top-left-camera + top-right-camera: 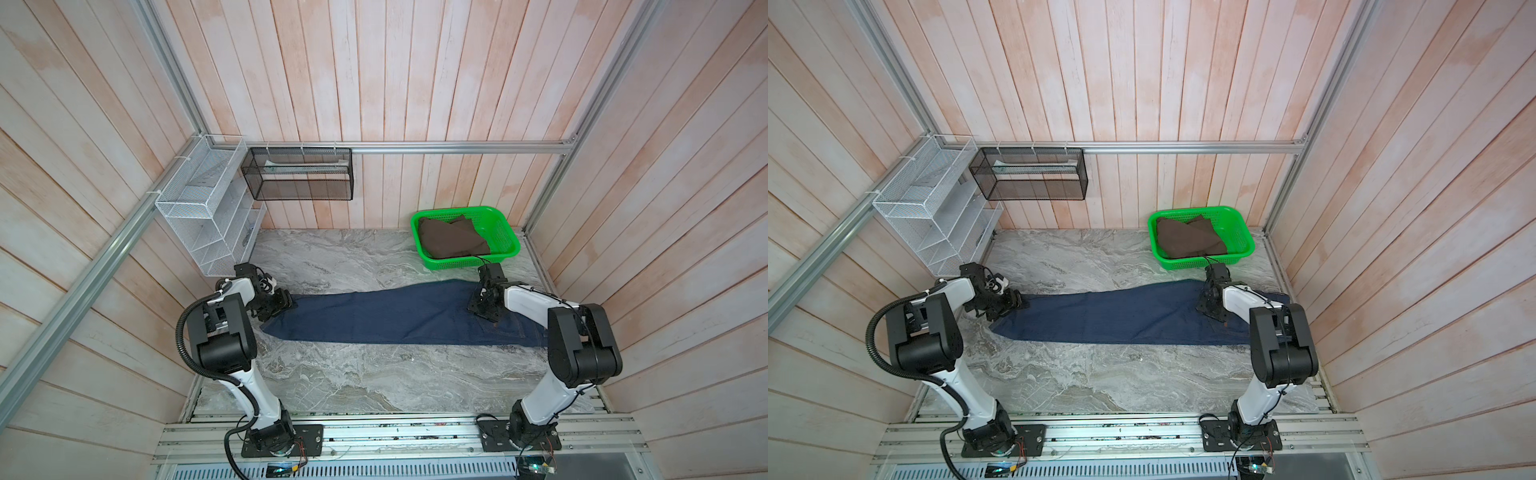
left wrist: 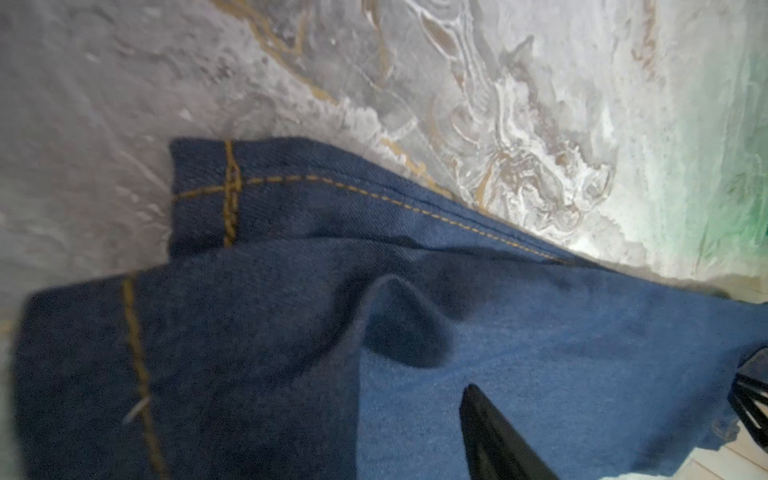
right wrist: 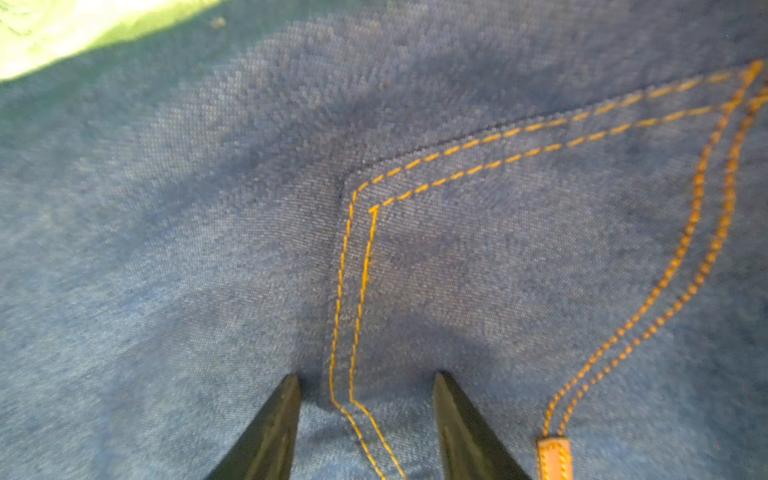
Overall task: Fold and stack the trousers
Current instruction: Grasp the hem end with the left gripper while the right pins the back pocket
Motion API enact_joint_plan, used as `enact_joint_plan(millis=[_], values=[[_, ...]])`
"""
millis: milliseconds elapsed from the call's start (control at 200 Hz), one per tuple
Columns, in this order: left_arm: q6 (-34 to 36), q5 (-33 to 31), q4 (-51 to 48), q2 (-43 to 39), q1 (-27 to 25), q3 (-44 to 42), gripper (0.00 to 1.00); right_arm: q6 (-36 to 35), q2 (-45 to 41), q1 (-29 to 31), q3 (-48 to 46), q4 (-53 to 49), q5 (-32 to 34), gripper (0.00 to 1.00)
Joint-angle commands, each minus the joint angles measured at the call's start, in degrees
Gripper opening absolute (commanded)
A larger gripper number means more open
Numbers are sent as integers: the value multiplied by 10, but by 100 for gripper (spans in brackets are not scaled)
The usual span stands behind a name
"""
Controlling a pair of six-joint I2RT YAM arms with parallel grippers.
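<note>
There is one pair of trousers (image 1: 374, 320), two grippers, one green basket (image 1: 465, 262) holding one brown garment (image 1: 449, 239), one white wire rack (image 1: 199, 208) and one black mesh rack (image 1: 299, 174), all on or around a single grey marbled table (image 1: 353, 374). In both top views the trousers (image 1: 1113, 318) lie flat and stretched out across the middle of the table, the narrow leg end at the left and the wider waist end at the right, just in front of the basket. The left gripper (image 1: 286, 309) sits low over the leg end. In its wrist view one black finger (image 2: 494, 436) lies over the denim and the other shows only at the picture's edge, so the fingers stand well apart with the cloth loose and rumpled between them, nothing pinched. The right gripper (image 1: 484, 309) is down on the wide end. In its wrist view its two fingertips (image 3: 291, 399) press on the cloth with a moderate gap between them, and a double seam (image 3: 353, 270) runs through that gap. The denim is dark navy with orange-tan stitching. The stitched hem (image 2: 208, 195) of one leg peeks out from under the other leg's hem, and a small tan leather tab (image 3: 555, 457) lies just beside the right fingers.
</note>
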Motion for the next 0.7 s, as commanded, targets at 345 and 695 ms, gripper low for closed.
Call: enact_joint_plan(millis=[345, 695], values=[[2, -23, -19, -26, -9, 14, 25, 8, 17, 18, -12, -29, -23, 54], [-2, -112, -67, -103, -23, 39, 0, 16, 17, 37, -7, -32, -35, 54]])
